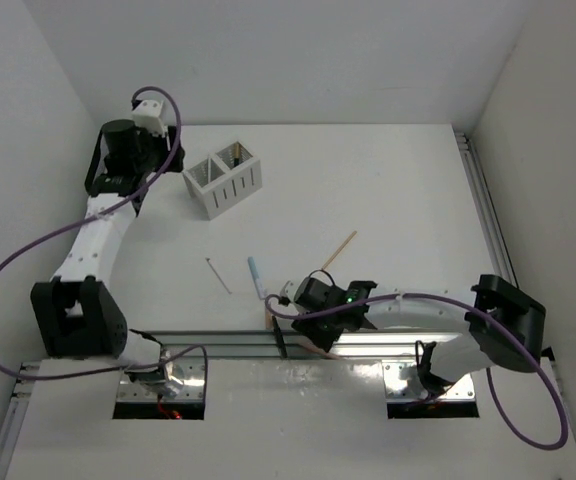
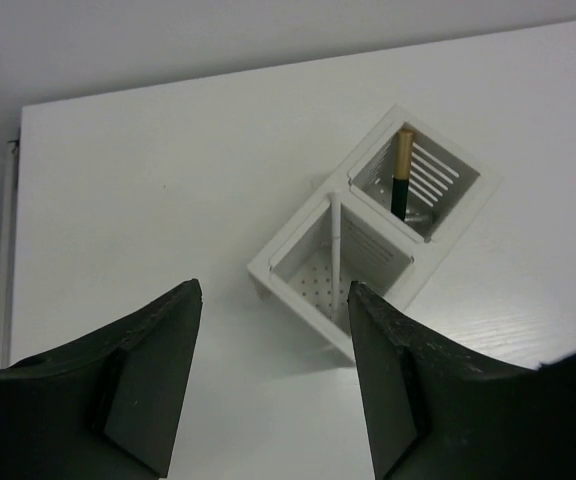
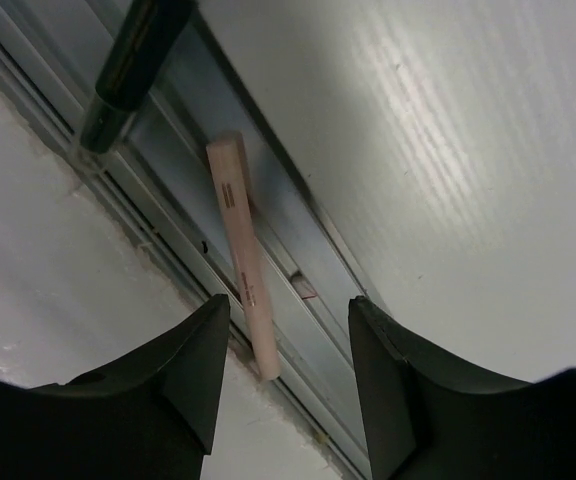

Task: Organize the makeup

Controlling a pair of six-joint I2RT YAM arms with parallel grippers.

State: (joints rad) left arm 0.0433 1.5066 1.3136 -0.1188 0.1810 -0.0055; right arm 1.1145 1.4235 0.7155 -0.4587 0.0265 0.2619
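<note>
The tabletop (image 1: 388, 190) carries one two-compartment box (image 1: 224, 182) with one black-gold stick (image 2: 401, 170) standing in its far compartment. The left pincer (image 2: 273, 330) hovers above it, jaws apart and empty. The right pincer (image 3: 288, 305), jaws apart and gripping nothing, straddles one peach stick (image 3: 240, 250) at the near rail (image 3: 298, 250) beside one black stick (image 3: 133, 60). Mid-tabletop lie one tan stick (image 1: 340, 249), one blue stick (image 1: 256, 274) and one thin stick (image 1: 218, 275).

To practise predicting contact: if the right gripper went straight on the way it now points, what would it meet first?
Most likely the peach stick lying along the metal rail, just ahead of the right gripper; depth is unclear.
</note>
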